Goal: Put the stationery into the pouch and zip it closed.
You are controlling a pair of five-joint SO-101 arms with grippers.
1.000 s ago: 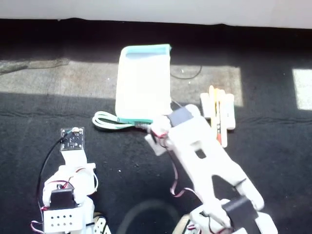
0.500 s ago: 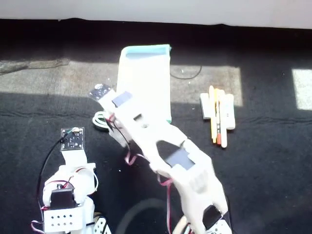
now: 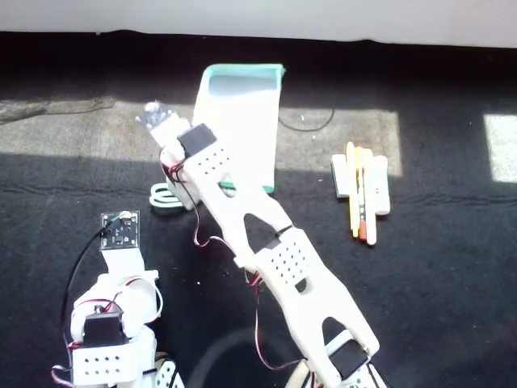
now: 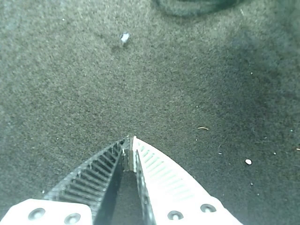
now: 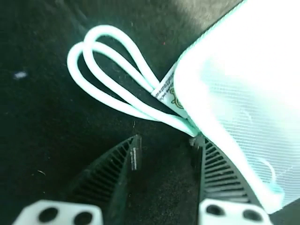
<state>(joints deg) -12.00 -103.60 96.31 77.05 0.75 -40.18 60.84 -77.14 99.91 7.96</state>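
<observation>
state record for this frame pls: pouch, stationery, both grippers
pouch: flat on the black mat, white with teal edging; whether the zip is closed cannot be told
loop: attached at a pouch corner, lying on the mat
stationery: side by side on the mat, apart from the pouch
right gripper: open, empty, at the pouch corner by the loop
left gripper: shut, empty, over bare mat

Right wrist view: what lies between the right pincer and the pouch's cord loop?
Bare dark mat, seen in the right wrist view. The open right pincer sits just short of the cord loop, which joins the pouch at its corner.
</observation>
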